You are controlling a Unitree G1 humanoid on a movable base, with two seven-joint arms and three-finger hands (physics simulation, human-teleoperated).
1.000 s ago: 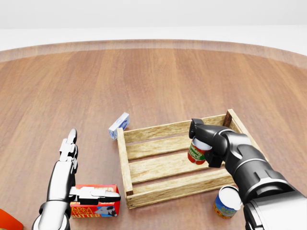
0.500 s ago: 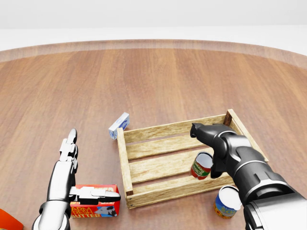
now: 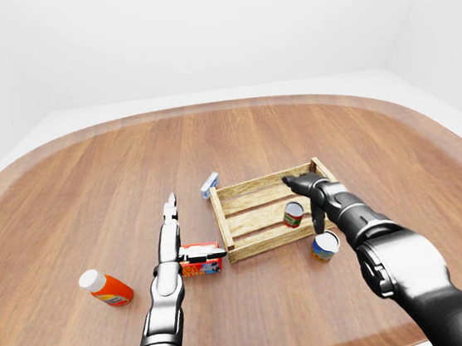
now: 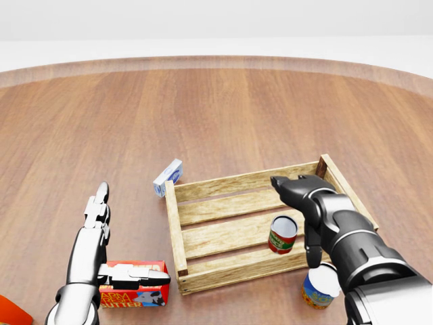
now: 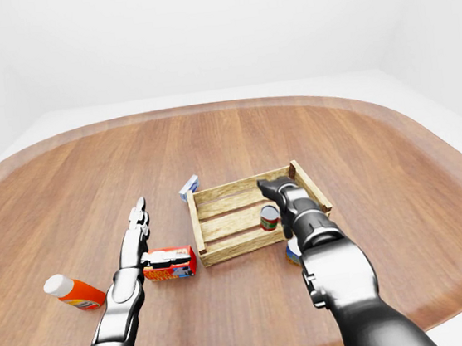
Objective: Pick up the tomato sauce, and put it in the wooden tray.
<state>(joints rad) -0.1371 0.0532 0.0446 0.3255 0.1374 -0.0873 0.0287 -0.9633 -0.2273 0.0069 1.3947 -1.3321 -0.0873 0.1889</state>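
Note:
The tomato sauce can (image 4: 283,234), red and green with a pale lid, stands upright on the slats inside the wooden tray (image 4: 177,237), toward its right end. My right hand (image 4: 298,203) hovers open just above and to the right of the can, fingers spread and apart from it. My left hand (image 4: 101,230) is open at the lower left of the head view, fingers stretched flat, beside a red butter box (image 4: 134,284). In the left-eye view the can (image 3: 293,213) shows inside the tray (image 3: 223,224).
A second can with a blue and orange label (image 4: 320,286) stands outside the tray's lower right corner, under my right forearm. A small blue and white carton (image 4: 168,177) lies off the tray's upper left corner. An orange bottle (image 3: 105,288) lies at the left of the round wooden table (image 3: 90,181).
My right hand let go of the tomato sauce can, which dropped onto the tray's slats and now stands upright. The fingers opened and drew back to the right. My left arm stayed still.

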